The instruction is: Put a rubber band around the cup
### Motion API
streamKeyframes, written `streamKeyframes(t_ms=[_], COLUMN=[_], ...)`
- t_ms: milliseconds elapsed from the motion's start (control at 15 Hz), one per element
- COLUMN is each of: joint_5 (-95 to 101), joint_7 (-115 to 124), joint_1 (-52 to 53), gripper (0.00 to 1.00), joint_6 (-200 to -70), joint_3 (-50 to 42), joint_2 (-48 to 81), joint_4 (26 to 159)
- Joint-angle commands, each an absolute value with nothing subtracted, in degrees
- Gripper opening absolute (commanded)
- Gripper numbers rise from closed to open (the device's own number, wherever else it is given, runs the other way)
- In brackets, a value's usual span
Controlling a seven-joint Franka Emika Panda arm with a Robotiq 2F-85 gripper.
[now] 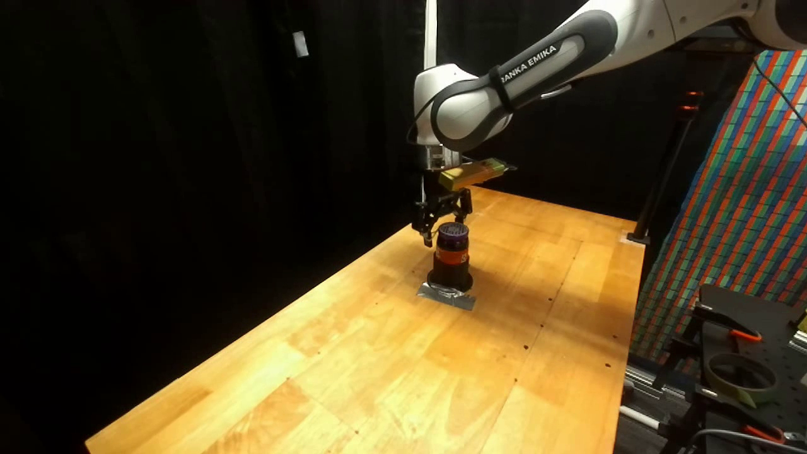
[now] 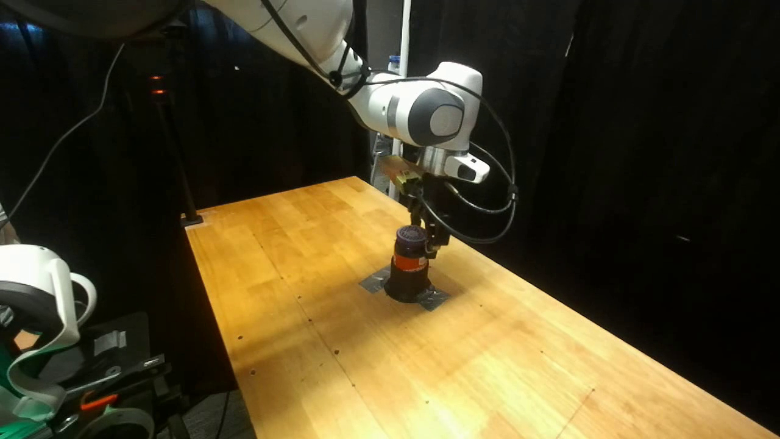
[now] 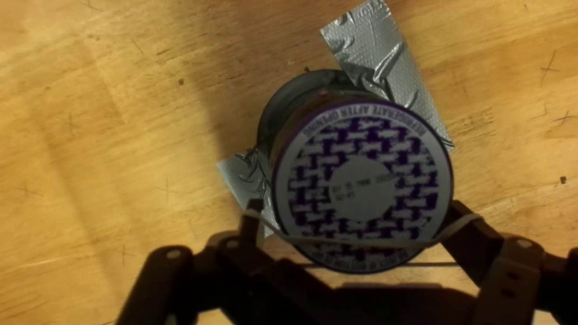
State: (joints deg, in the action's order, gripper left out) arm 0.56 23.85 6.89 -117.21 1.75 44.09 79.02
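The cup [image 1: 452, 256] stands upright on the table, with a purple-patterned lid, dark neck, orange-red band and black base; it also shows in an exterior view [image 2: 409, 263]. In the wrist view its lid [image 3: 361, 185] fills the middle. My gripper [image 3: 356, 209] is open, with one finger on each side of the lid. It also shows at the cup's top in both exterior views [image 1: 444, 231] [image 2: 425, 238]. A pale rubber band [image 3: 361, 243] is stretched between the fingers. Its front strand crosses the lid and bends at the edges. Its back strand runs behind the lid, partly hidden.
Silver tape [image 3: 384, 58] fixes the cup's base to the wooden table [image 1: 410, 378]. A dark post [image 1: 662, 170] stands at the table's far corner. A cart with a tape roll [image 1: 741, 378] is beside the table. A cable [image 2: 509, 213] loops from the wrist.
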Motion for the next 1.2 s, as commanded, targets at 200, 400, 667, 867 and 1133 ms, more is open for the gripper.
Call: streamKeyframes(t_ms=[200,400,667,867,1133], joint_5=[-3.2,-5.5,-9.9,-12.4,-13.8], joint_7=[21.8,21.0,18.5,16.3,14.0], joint_1=[5.4,4.1,3.0,2.8,3.4], gripper=[1.0,1.0,1.0,1.0,1.0], joint_6=[-116.2,-120.2,-125.7,-129.4,-133.2], joint_3=[1.1,1.4,2.1,2.7,3.4], joint_2=[39.4,34.8,30.2,28.0,25.5], joint_4=[85.2,92.2,99.9,104.6,110.1])
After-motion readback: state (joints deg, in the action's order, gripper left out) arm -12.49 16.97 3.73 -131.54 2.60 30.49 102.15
